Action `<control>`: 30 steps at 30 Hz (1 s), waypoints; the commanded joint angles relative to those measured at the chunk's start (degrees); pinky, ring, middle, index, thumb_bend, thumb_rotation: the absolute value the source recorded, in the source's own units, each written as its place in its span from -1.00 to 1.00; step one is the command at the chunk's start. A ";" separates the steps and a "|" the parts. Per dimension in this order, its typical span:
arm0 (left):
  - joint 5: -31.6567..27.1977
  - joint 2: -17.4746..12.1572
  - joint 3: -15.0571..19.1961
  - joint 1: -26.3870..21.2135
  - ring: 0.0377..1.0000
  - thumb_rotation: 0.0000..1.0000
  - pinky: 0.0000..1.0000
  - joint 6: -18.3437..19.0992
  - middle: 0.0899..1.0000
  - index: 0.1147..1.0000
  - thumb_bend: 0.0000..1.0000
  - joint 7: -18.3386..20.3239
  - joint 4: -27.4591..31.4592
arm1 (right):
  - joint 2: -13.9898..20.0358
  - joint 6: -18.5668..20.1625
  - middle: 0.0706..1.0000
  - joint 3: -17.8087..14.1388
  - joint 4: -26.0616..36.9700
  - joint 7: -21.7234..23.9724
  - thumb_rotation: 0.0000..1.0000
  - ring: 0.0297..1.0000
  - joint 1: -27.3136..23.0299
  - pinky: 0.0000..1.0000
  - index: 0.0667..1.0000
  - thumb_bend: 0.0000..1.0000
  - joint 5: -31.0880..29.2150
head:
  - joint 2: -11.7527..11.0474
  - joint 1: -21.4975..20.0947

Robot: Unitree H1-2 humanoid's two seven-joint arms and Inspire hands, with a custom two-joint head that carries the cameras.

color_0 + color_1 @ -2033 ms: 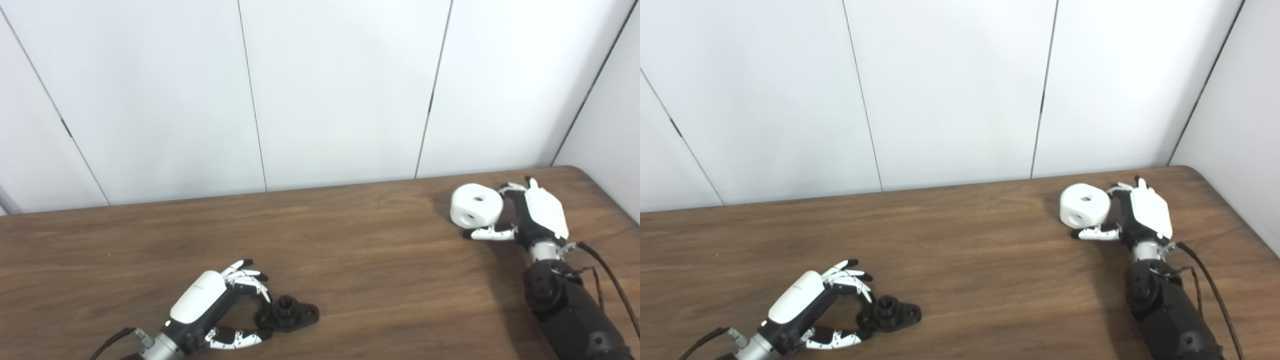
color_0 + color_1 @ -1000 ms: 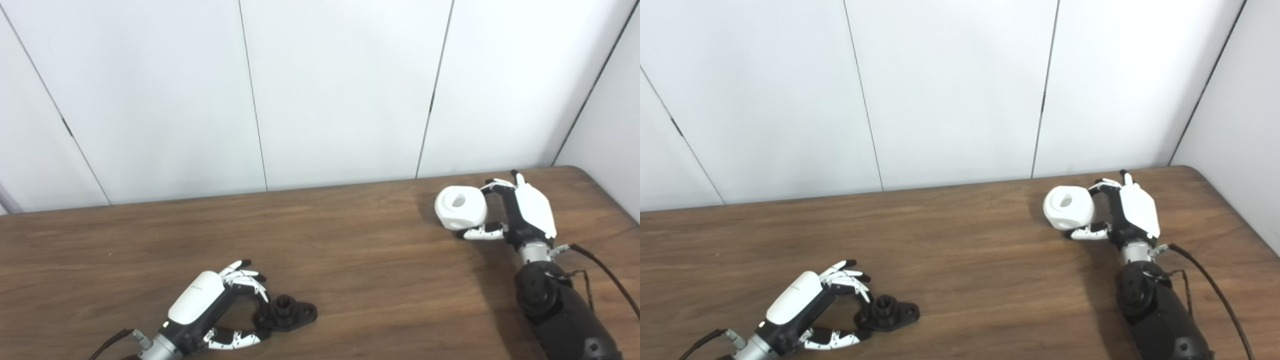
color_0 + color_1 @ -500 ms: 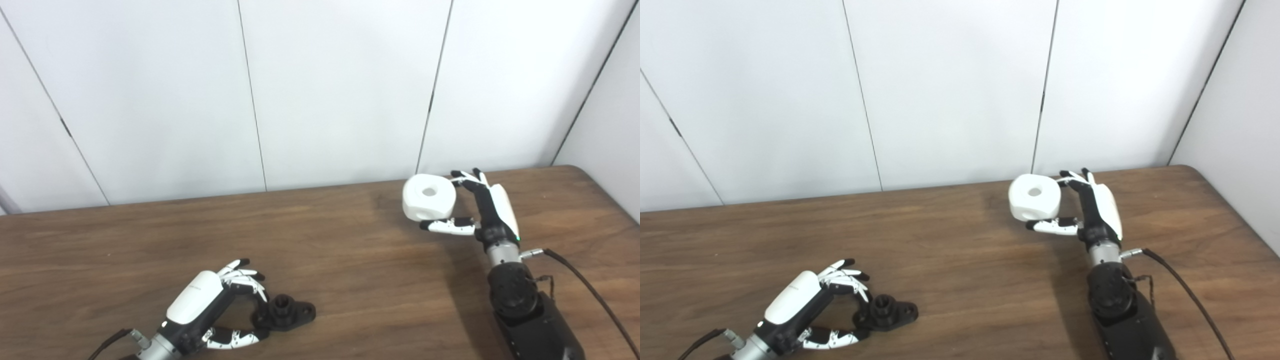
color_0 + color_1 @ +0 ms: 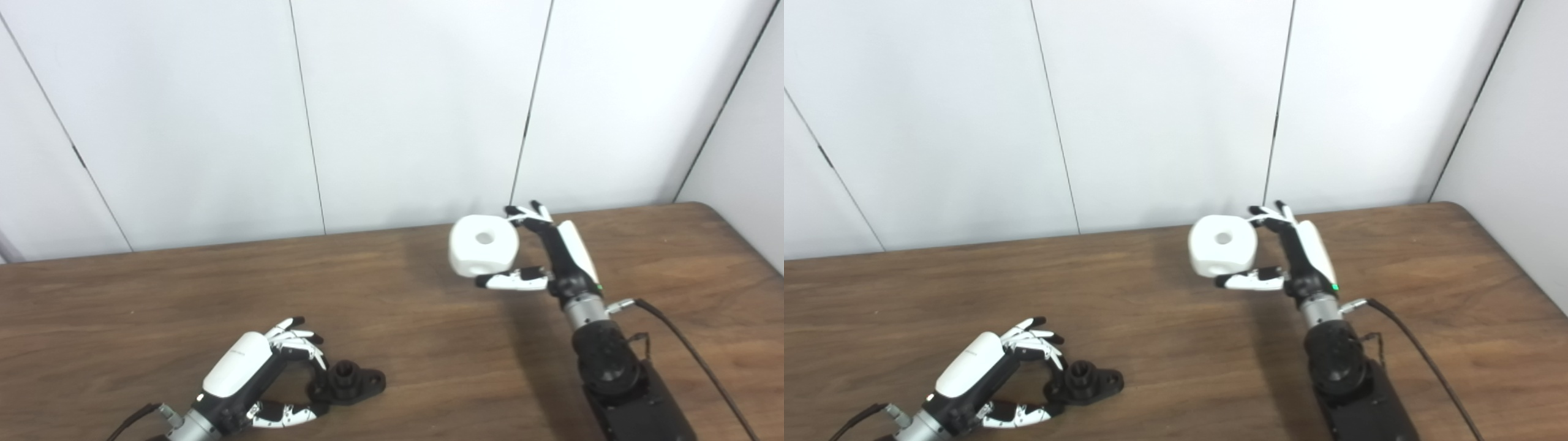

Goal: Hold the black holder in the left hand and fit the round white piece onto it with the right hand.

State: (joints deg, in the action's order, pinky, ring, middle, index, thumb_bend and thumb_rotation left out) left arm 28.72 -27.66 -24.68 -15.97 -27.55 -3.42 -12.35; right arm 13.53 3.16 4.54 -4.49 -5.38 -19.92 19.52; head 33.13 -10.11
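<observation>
The black holder (image 4: 349,384) lies flat on the bench (image 4: 429,343) at the lower left, a round socket up at its middle and a lobe with a hole out to the right. It is pinched at its left end by the left hand (image 4: 257,380): fingers (image 4: 300,343) curled over from above and behind, thumb (image 4: 285,415) pressed in from the near side. The holder is seen resting on the wood, not lifted.

The white piece (image 4: 482,245) is held well apart from the holder, up and to the right, above the far middle of the bench. It is a rounded block with a hole in its top face. It is gripped by the right hand (image 4: 551,257), fingers (image 4: 527,214) hooked over its far right edge, thumb (image 4: 511,282) laid under its near side. A shadow of the piece is cast on the bench toward the wall, so it is judged clear of the surface.

The right forearm (image 4: 612,373) is seen entering from the lower right, black, with a cable (image 4: 692,355) trailed off to its right. White wall panels (image 4: 392,110) stand behind the bench.
</observation>
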 commanded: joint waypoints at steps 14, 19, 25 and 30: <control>1.64 -0.17 1.28 -0.14 0.62 -0.91 0.96 0.78 0.21 -0.17 0.04 3.09 0.51 | -4.04 1.54 0.67 6.05 12.23 8.04 -0.72 1.00 -0.23 1.00 -0.11 0.04 0.74 | 0.69 2.85; 1.99 0.44 2.09 0.00 0.62 -0.91 0.96 0.77 0.21 -0.17 0.04 4.00 0.89 | -5.30 2.81 0.66 6.85 14.45 9.69 -0.72 1.00 0.49 1.00 -0.11 0.04 0.73 | 0.88 4.09; 3.07 1.33 3.12 0.45 0.62 -0.91 0.96 0.91 0.21 -0.17 0.04 4.75 1.42 | -6.44 3.78 0.66 7.64 16.23 11.87 -0.72 1.00 1.54 1.00 -0.11 0.04 -0.14 | 1.40 5.26; 3.59 2.17 3.84 0.86 0.62 -0.90 0.97 1.51 0.22 -0.17 0.04 6.06 2.27 | -7.08 5.30 0.67 8.01 17.84 13.83 -0.72 1.00 2.98 1.00 -0.11 0.04 -1.42 | 2.04 6.43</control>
State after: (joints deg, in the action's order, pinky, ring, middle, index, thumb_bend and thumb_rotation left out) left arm 30.83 -24.95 -20.94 -15.35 -27.09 1.03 -11.05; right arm 6.80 9.12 12.44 10.42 8.17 -15.41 19.06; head 35.07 -3.78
